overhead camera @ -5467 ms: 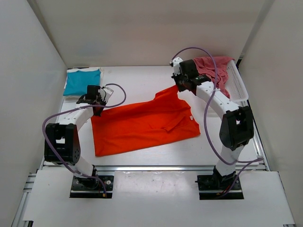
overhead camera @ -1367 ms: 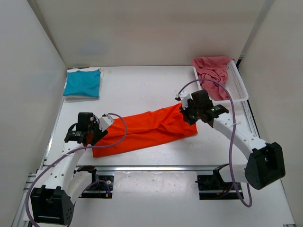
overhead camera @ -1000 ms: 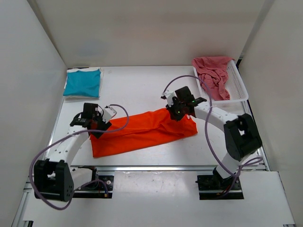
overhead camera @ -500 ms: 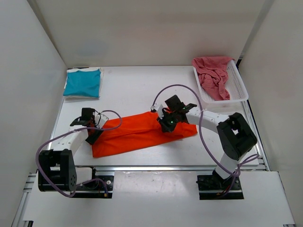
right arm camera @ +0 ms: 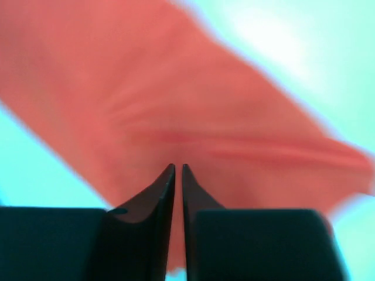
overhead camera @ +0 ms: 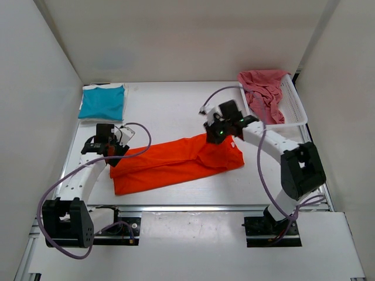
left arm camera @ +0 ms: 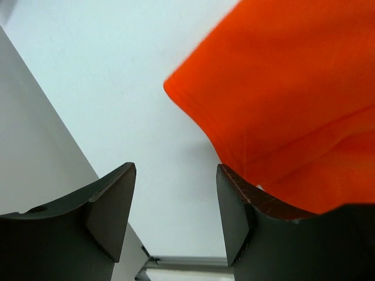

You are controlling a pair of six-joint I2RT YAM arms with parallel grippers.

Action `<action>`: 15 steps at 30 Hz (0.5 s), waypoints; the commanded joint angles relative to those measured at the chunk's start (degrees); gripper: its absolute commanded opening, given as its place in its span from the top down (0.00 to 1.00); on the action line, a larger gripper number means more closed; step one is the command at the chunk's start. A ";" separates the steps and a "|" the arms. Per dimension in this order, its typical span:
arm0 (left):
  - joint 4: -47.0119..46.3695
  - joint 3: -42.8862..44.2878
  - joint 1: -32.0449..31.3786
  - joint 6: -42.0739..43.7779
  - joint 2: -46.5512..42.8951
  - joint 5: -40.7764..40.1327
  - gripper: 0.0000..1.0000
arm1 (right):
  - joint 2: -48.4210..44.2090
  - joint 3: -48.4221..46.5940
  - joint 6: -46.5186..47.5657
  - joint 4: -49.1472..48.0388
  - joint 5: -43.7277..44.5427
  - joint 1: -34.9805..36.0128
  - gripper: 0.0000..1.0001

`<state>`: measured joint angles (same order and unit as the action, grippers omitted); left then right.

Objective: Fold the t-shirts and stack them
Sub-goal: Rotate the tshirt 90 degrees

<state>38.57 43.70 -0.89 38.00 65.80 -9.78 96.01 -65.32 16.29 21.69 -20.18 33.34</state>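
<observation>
The bright orange t-shirt (overhead camera: 176, 164) lies on the table as a long folded band. My left gripper (overhead camera: 113, 154) hovers at its left end, open and empty. In the left wrist view the orange t-shirt's corner (left arm camera: 281, 88) sits up and right of the gripper (left arm camera: 176, 170). My right gripper (overhead camera: 214, 136) is over the band's upper right edge. Its jaws (right arm camera: 178, 167) stand almost together with only a slit, and the blurred orange cloth (right arm camera: 222, 117) lies below, not pinched. The teal-blue t-shirt (overhead camera: 102, 102) lies folded at the back left. The pinkish-red t-shirt (overhead camera: 262, 88) is bunched in the basket.
A white mesh basket (overhead camera: 296, 111) stands at the back right against the wall. White walls close in the left, back and right sides. A metal rail (overhead camera: 187, 208) runs along the table's near edge.
The orange shirt went from spread out to a folded band. In the last half second my right gripper pulled back up and right from the band's middle, and my left gripper rose slightly.
</observation>
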 commanded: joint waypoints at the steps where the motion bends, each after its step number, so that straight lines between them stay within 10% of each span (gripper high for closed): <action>1: -3.05 0.95 -0.35 -1.87 1.25 -1.19 0.32 | -5.21 -5.87 -7.50 -1.48 4.78 -8.01 0.84; 15: -12.90 4.91 0.18 -6.09 20.42 -9.63 0.34 | 6.39 -9.05 -10.23 -1.57 3.83 -13.74 1.00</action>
<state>27.68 47.86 -0.56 32.51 85.30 -16.45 102.98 -75.29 7.86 18.55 -15.22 20.91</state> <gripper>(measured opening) 0.668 0.003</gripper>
